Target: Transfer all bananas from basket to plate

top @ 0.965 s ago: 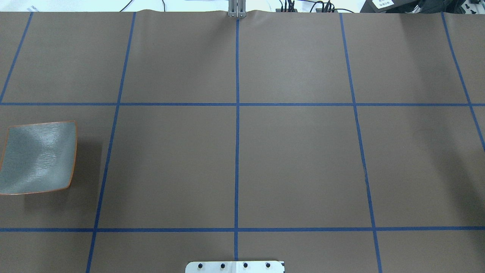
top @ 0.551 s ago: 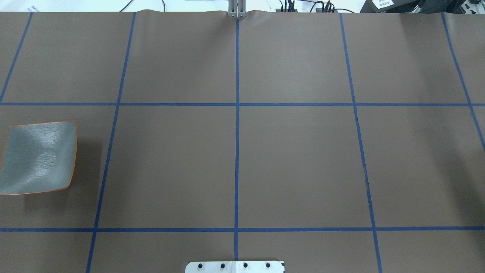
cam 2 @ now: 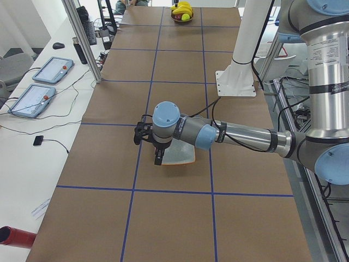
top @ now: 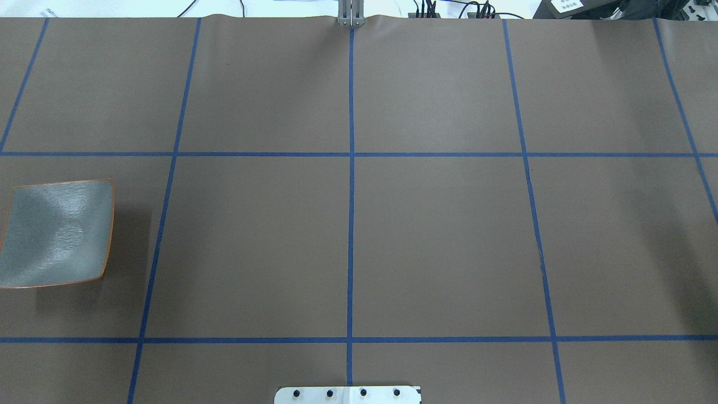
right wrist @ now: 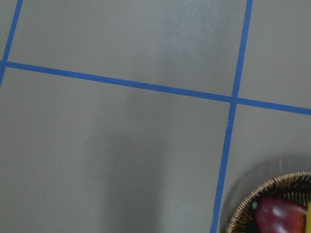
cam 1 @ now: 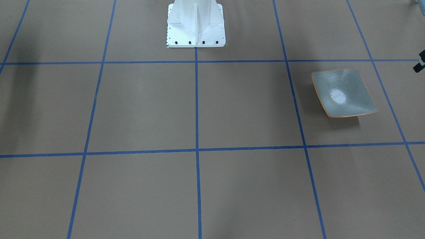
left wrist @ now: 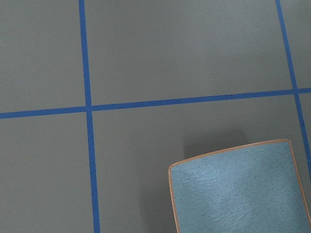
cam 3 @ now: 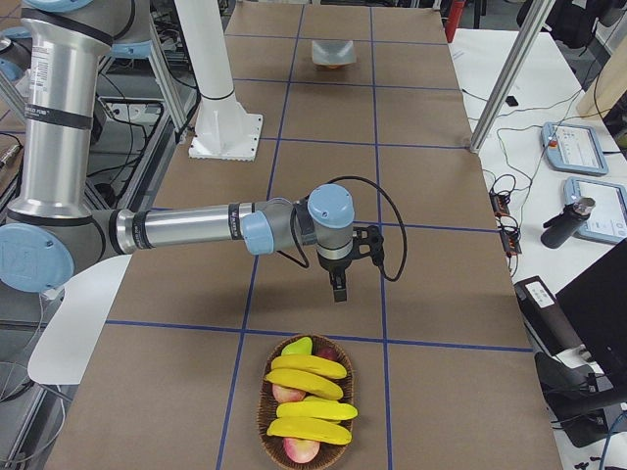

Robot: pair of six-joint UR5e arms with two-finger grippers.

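Bananas (cam 3: 306, 366) in basket (right wrist: 257, 190) among other fruit (right wrist: 277, 213) | plate (top: 56, 233) bare | left and right jaws: cannot tell

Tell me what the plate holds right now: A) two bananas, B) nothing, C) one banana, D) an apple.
B: the plate shows a bare grey-green inside in the overhead view, and the bananas lie in the basket in the exterior right view.

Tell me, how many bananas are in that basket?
4 bananas, piled in the basket at the table's end: one at the back, two across the middle, one in front. More may be hidden beneath.
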